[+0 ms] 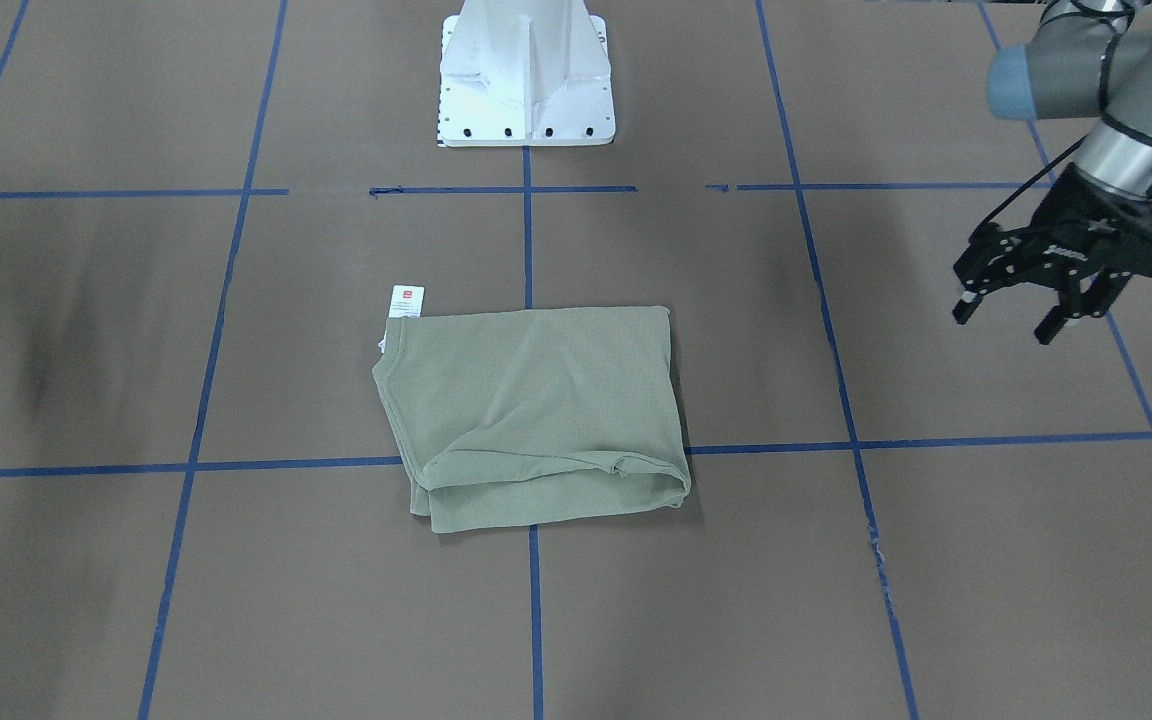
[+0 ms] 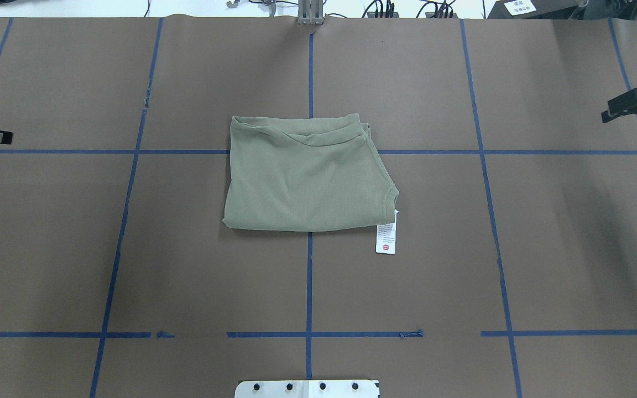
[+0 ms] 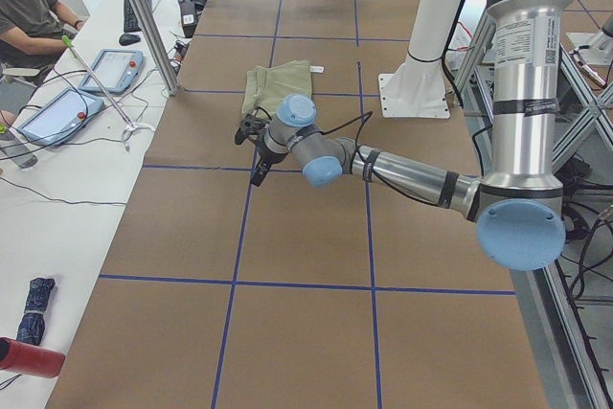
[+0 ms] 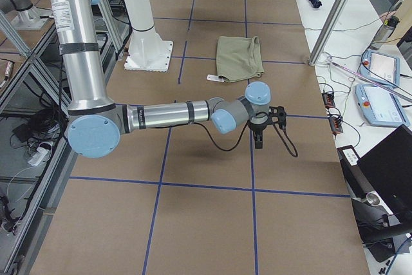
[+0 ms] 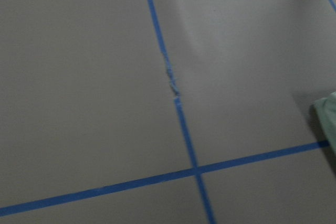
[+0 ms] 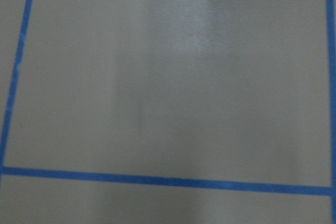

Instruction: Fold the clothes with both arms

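Lying folded, shirt (image 1: pixel 536 410) rests well apart from left hand (image 1: pixel 1006 322).

left end effector (image 1: pixel 1008 318) open, hovering; pointing downward

From overhead, the folded sage-green knit shirt (image 2: pixel 307 177) lies central on the brown taped counter (image 2: pixel 130 265). The white paper tag (image 2: pixel 386 239) is at its 5 o'clock, the white metal pedestal (image 2: pixel 307 388) at 6, the left gripper (image 1: pixel 1006 320) at 9 and the right gripper (image 2: pixel 631 105) at 3.

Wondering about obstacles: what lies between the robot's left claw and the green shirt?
Only bare table and blue tape lines separate the left claw and shirt, per the front-facing view.
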Tool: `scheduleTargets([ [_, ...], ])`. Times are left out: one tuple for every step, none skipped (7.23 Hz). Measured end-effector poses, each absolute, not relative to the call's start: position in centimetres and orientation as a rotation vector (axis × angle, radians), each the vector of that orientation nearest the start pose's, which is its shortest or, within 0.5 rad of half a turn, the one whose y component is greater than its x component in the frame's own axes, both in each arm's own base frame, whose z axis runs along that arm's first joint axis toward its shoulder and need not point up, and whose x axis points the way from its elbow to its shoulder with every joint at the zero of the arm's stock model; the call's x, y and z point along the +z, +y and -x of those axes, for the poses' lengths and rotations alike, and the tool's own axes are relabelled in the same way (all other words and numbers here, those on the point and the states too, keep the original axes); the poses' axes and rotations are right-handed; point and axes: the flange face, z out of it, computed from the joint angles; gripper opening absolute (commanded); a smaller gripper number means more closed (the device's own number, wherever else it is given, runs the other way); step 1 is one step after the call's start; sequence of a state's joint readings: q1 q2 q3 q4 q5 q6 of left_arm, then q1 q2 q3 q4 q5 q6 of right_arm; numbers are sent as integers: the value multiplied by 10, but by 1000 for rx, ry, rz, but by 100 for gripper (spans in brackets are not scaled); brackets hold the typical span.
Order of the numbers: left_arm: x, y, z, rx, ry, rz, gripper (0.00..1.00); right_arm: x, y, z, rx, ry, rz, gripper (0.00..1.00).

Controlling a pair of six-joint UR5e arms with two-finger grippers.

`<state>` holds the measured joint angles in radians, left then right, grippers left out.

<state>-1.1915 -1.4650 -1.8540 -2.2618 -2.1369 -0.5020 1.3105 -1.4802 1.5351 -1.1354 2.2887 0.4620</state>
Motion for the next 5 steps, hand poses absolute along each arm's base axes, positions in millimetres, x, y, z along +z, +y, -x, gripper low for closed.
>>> scheduleTargets([
  [519, -456, -64, 166, 789, -532, 100, 614, -529, 47, -30, -805, -195, 100],
  [539, -452, -28, 181, 742, -496, 100, 639, -507, 25, -55, -798, -185, 100],
  [554, -452, 8, 197, 717, -441, 100, 656, -490, 12, -66, -800, -155, 100],
  [563, -454, 38, 206, 714, -383, 100, 664, -481, 2, -75, -802, -113, 100],
  [569, -457, 57, 202, 718, -340, 100, 666, -477, -6, -87, -798, -78, 100],
])
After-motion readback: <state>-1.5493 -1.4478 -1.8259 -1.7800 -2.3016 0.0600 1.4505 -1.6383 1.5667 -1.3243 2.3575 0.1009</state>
